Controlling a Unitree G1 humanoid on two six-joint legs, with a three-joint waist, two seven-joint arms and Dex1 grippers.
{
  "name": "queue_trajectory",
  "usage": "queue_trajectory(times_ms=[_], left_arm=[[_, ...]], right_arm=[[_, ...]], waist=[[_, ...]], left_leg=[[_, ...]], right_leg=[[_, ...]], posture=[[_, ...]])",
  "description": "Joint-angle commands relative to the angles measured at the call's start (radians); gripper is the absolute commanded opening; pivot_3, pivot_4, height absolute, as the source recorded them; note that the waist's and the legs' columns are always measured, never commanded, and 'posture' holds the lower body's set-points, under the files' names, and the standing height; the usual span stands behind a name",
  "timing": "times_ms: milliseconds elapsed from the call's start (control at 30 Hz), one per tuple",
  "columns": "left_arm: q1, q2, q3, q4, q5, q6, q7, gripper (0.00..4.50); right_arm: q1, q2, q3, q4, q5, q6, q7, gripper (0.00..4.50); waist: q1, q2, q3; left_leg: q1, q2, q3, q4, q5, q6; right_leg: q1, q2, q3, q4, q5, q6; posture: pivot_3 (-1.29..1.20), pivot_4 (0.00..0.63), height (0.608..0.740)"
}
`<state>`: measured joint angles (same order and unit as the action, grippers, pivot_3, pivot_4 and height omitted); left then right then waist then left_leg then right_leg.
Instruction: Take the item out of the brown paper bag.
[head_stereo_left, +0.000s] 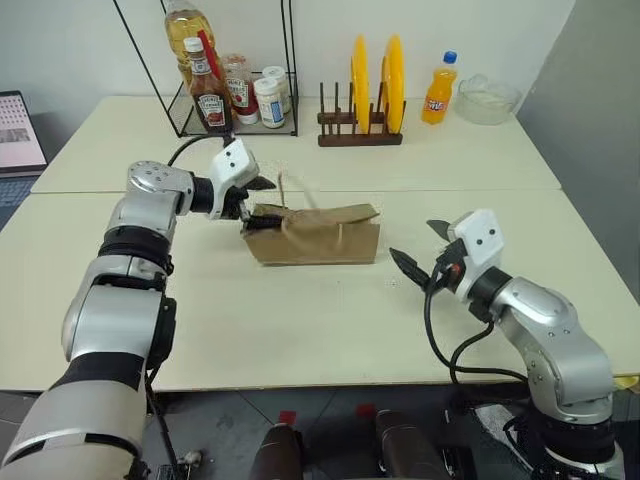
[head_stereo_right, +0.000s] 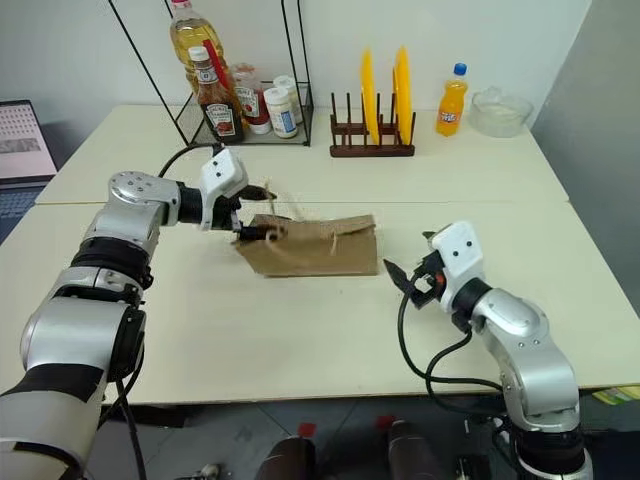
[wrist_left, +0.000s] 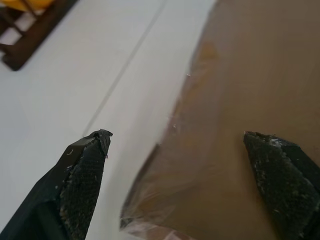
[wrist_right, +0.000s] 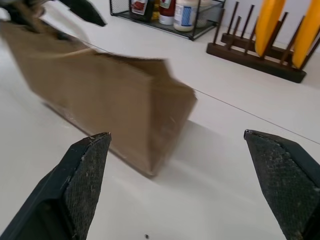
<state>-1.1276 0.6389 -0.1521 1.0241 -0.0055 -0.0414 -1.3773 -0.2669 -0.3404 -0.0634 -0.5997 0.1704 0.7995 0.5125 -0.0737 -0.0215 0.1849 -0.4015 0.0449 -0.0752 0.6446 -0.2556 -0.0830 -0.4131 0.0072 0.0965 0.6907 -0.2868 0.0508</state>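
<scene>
The brown paper bag (head_stereo_left: 315, 235) lies on its side in the middle of the table, creased, with a thin string handle (head_stereo_left: 290, 190) sticking up at its left end. My left gripper (head_stereo_left: 262, 205) is open at that left end; in the left wrist view the bag (wrist_left: 240, 75) reaches in between the fingers. My right gripper (head_stereo_left: 420, 247) is open and hovers right of the bag, a short gap away, pointing at its right end (wrist_right: 165, 100). The item is hidden.
A wire rack (head_stereo_left: 235, 90) with ketchup, an oil bottle and jars stands at the back left. A wooden plate rack (head_stereo_left: 360, 130) with yellow plates, an orange soda bottle (head_stereo_left: 438, 90) and a glass bowl (head_stereo_left: 487, 98) line the back. A laptop (head_stereo_left: 18, 130) sits far left.
</scene>
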Motion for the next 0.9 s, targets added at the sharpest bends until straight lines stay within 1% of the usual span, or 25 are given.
queue_trajectory(times_ms=[33,133,233,300,467,533,633,700,733,800,900], left_arm=[[0.082,0.045,0.001,-0.242,-0.048,0.099,-0.117,4.50],[0.224,0.102,0.003,-0.547,-0.094,0.225,-0.162,4.50],[0.342,0.183,0.035,-0.831,-0.155,0.353,-0.182,4.50],[0.363,0.218,0.056,-0.930,-0.178,0.403,-0.165,4.50],[0.331,0.260,0.111,-1.039,-0.226,0.415,-0.113,4.50],[0.370,0.298,0.122,-1.139,-0.271,0.435,-0.146,4.50],[0.480,0.364,0.127,-1.286,-0.326,0.427,-0.193,4.50],[0.624,0.405,0.146,-1.391,-0.351,0.408,-0.208,4.50],[0.709,0.425,0.154,-1.418,-0.338,0.356,-0.217,4.50],[0.832,0.445,0.163,-1.425,-0.296,0.239,-0.219,4.50],[0.923,0.448,0.169,-1.391,-0.244,0.112,-0.179,4.50]], right_arm=[[-0.027,-0.014,-0.038,0.007,0.025,-0.036,-0.019,4.47],[-0.025,-0.028,-0.043,0.033,0.027,-0.056,-0.025,4.47],[-0.030,-0.039,-0.050,0.054,0.036,-0.065,-0.026,4.47],[-0.031,-0.050,-0.048,0.066,0.039,-0.074,-0.019,4.47],[-0.034,-0.081,-0.029,0.099,0.055,-0.104,0.011,4.47],[-0.029,-0.101,-0.013,0.105,0.073,-0.118,0.046,4.47],[-0.014,-0.151,0.019,0.112,0.079,-0.154,0.108,4.47],[-0.007,-0.184,0.034,0.114,0.088,-0.172,0.148,4.47],[-0.006,-0.199,0.039,0.116,0.095,-0.180,0.166,4.47],[-0.008,-0.219,0.044,0.123,0.110,-0.191,0.190,4.47],[-0.008,-0.244,0.053,0.130,0.117,-0.208,0.219,4.47]], waist=[[-0.003,0.000,0.000],[-0.011,0.000,0.000],[-0.010,0.000,0.000],[-0.009,0.000,0.000],[-0.002,0.000,0.000],[-0.004,0.000,0.000],[-0.011,0.001,0.000],[-0.015,0.001,0.001],[-0.014,0.001,0.001],[-0.014,0.001,0.001],[-0.003,0.001,0.001]], left_leg=[[0.000,0.000,0.000,0.000,0.000,0.000],[0.000,0.001,0.000,0.000,0.000,0.000],[0.000,0.001,-0.001,0.000,0.000,0.000],[0.000,0.001,-0.001,0.000,0.000,0.000],[0.002,0.001,-0.002,0.001,0.000,0.000],[0.002,0.001,-0.002,0.001,0.000,0.000],[0.002,0.001,-0.001,-0.001,0.000,0.000],[0.002,0.002,-0.001,-0.001,0.000,0.000],[0.003,0.002,0.000,-0.001,0.000,0.000],[0.003,0.002,0.000,-0.001,0.000,0.000],[0.003,0.003,0.000,0.000,0.000,0.000]], right_leg=[[0.000,0.000,0.000,0.000,0.000,0.000],[0.000,0.000,0.000,0.001,0.000,0.000],[0.000,0.000,0.000,0.001,-0.001,-0.001],[0.001,0.000,0.000,0.001,-0.001,-0.001],[0.004,0.000,-0.001,0.000,-0.001,-0.001],[0.004,0.000,-0.001,0.000,-0.001,-0.001],[0.004,0.000,0.000,-0.002,-0.001,-0.001],[0.004,0.001,0.000,-0.002,-0.001,-0.001],[0.004,0.001,0.001,-0.002,-0.001,-0.002],[0.004,0.001,0.001,-0.002,-0.002,-0.002],[0.004,0.001,0.000,-0.001,-0.002,-0.002]], posture=[[0.00,0.150,0.740],[0.00,0.150,0.740],[0.00,0.150,0.740],[0.00,0.150,0.740],[0.00,0.150,0.740],[0.00,0.150,0.740],[0.00,0.150,0.740],[0.00,0.150,0.740],[0.00,0.150,0.740],[0.00,0.150,0.740],[0.00,0.150,0.740]])
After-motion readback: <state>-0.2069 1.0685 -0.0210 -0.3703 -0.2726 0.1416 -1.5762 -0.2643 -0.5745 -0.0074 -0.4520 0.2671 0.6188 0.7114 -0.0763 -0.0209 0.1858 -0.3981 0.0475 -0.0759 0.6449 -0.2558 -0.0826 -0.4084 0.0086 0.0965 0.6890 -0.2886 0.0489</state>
